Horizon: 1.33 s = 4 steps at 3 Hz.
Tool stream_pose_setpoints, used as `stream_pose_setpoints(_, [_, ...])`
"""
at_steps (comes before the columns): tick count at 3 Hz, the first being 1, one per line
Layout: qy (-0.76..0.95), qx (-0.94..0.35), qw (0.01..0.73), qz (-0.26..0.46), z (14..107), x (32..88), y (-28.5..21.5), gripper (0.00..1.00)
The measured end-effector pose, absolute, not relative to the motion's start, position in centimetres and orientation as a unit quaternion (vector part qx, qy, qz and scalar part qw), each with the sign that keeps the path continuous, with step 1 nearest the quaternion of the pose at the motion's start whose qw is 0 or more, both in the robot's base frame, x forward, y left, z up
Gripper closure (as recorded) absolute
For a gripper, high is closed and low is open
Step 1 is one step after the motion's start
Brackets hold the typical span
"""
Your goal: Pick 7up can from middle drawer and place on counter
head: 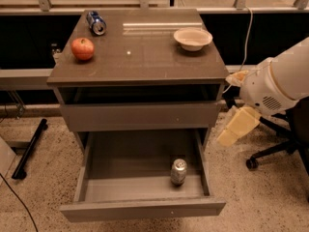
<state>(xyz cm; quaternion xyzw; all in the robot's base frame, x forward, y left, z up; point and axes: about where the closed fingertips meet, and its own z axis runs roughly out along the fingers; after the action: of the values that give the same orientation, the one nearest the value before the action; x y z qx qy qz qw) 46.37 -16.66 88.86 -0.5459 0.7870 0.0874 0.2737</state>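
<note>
The 7up can (178,171) stands upright in the pulled-out middle drawer (145,209), near its front right corner. The counter (140,57) is the cabinet's glossy dark top above it. My gripper (235,128), a cream-coloured part at the end of the white arm, hangs to the right of the cabinet, just outside its right side. It is above and to the right of the can and holds nothing that shows.
On the counter lie a red apple (83,48) at the left, a blue can (95,22) on its side at the back left, and a beige bowl (192,37) at the back right. An office chair base (270,153) stands at the right, a black stand leg (29,149) at the left.
</note>
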Motion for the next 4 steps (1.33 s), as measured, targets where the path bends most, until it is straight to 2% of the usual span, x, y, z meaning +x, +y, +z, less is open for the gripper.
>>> stream_pose_setpoints(2, [0.794, -0.534, 0.271, 0.110, 86.8, 47.0, -15.5, 0.00])
stream_pose_setpoints(4, [0.794, -0.516, 0.278, 0.158, 80.0, 49.3, -13.1, 0.00])
